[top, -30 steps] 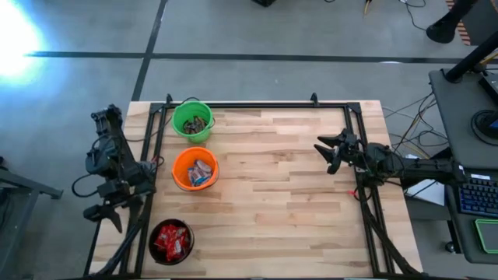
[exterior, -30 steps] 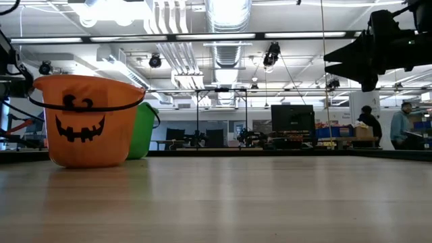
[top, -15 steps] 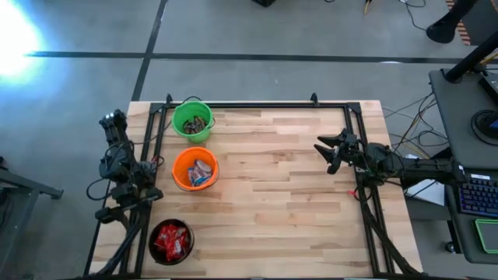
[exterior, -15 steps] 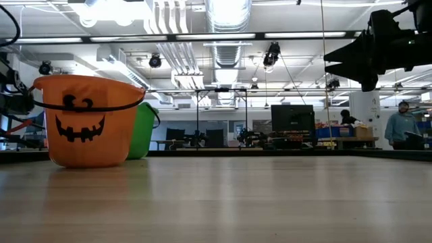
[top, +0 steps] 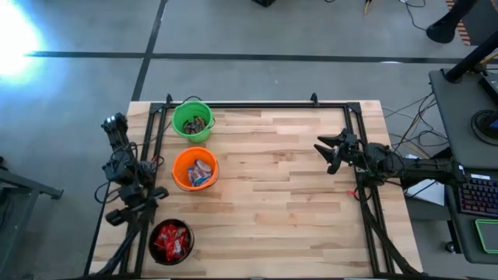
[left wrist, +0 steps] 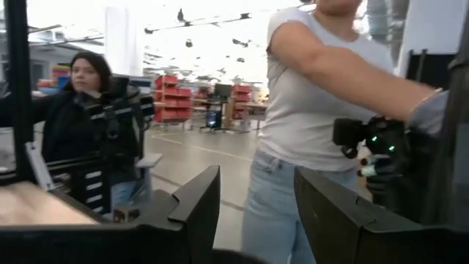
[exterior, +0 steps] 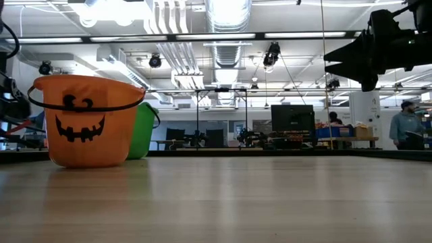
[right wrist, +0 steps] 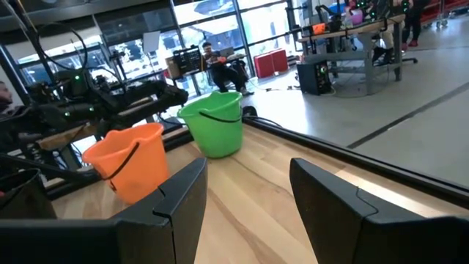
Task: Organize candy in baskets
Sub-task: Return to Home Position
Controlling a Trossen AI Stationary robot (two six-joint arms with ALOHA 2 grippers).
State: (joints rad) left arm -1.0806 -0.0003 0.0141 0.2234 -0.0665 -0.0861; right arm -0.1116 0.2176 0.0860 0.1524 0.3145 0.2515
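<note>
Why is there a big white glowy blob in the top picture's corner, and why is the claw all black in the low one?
High view: that blob is glare, probably lamp light bouncing off the floor. Low view: the right claw hangs in front of bright ceiling lights, so it shows as a dark shape.

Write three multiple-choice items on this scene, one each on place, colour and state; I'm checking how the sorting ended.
1. Which bucket stands between the other two? A green; B orange; C black.
2. What colour is the candy in the black bucket? A red; B brown; C blue.
3. The right gripper has its fingers: A shut on candy; B open, empty; C hidden.

B: the orange bucket sits between the green bucket and the black one.
A: red wrappers fill it.
B: its fingers are spread with nothing between them.
</note>
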